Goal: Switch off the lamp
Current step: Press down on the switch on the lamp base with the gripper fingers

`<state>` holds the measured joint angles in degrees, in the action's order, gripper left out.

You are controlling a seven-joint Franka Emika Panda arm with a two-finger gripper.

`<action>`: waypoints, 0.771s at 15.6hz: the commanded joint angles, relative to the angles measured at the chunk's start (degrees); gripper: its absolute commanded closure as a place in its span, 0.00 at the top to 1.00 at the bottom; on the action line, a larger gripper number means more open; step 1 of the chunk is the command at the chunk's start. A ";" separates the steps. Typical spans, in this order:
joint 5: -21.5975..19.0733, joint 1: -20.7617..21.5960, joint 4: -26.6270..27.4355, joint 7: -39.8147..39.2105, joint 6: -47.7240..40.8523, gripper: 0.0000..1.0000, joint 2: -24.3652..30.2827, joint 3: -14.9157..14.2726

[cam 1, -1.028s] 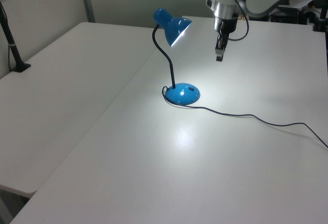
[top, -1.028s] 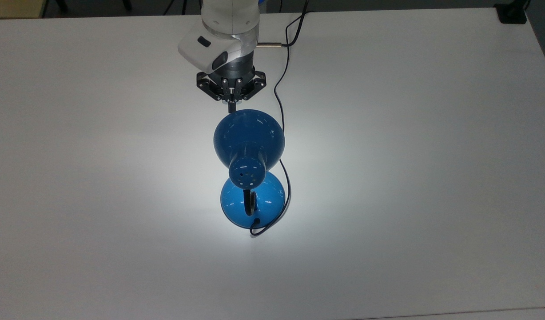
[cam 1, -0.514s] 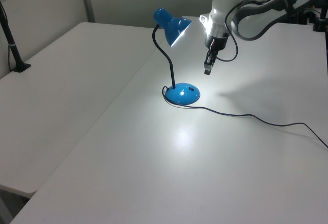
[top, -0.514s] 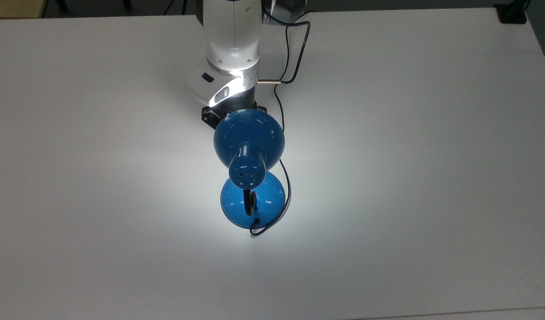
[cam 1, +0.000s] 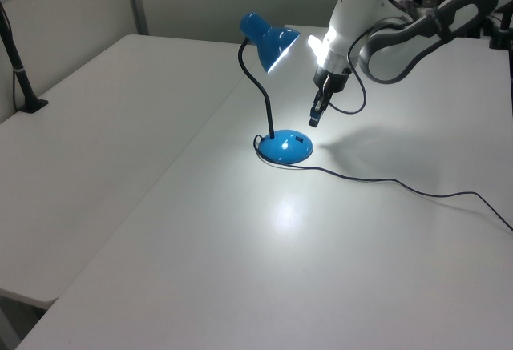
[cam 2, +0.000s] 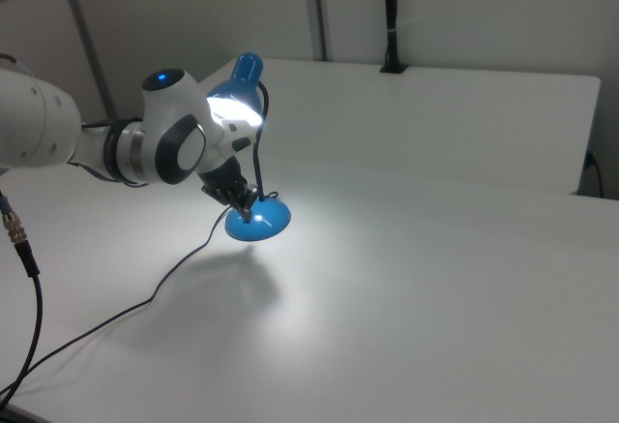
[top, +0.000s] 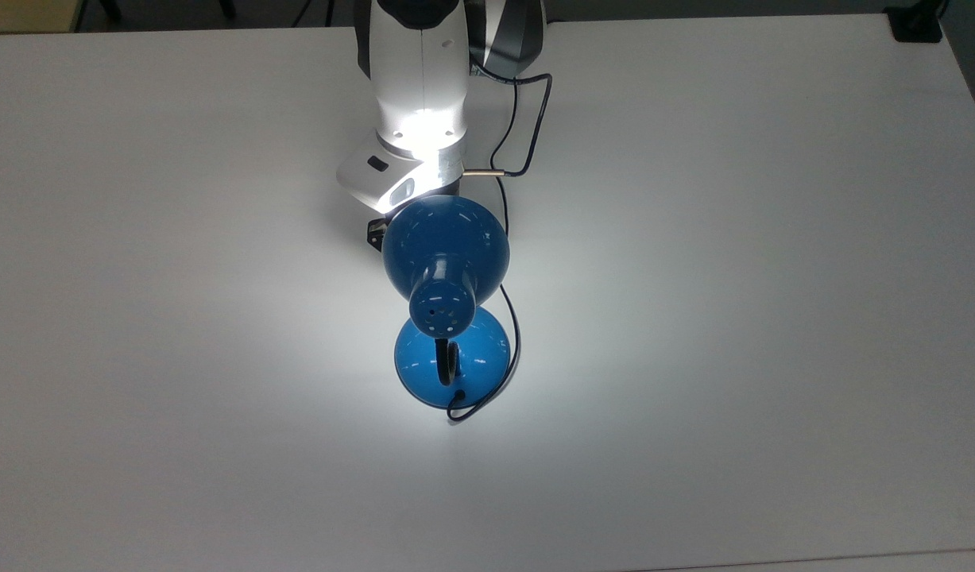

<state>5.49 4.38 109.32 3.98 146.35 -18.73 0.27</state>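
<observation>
The white table (cam 1: 160, 230) spreads under everything, with a bright pool of light on it, so the lamp (top: 446, 253) is still on and the task is not done. The arm (cam 1: 385, 34) has swung in over the last second: earlier the gripper (cam 1: 316, 115) hung higher and farther from the shade, and now it has dropped lower and closer, its tip just above and beside the round blue base (cam 1: 286, 148), with the lit shade up and to its side in the left view. That reads as an approach to a switch on the base, with the press not yet made; the tip looks apart from the base. The fingers appear drawn together into one narrow tip, clenched on nothing. In the top view the shade covers the gripper almost wholly and the wrist glares in the light, so height and gap cannot be judged there. The left view and right view show the tip (cam 2: 248, 212) from the side, and the thin black cord (cam 1: 401, 183) trailing away behind it across the table.
</observation>
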 commanded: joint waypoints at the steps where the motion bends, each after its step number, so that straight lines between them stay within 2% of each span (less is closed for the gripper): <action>1: 0.22 0.36 1.87 1.21 5.35 0.00 -0.77 0.17; 12: 0.23 0.27 1.78 1.21 10.19 0.00 -3.68 1.40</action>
<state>5.49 4.69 110.12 3.98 154.16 -22.40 1.44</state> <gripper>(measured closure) 0.991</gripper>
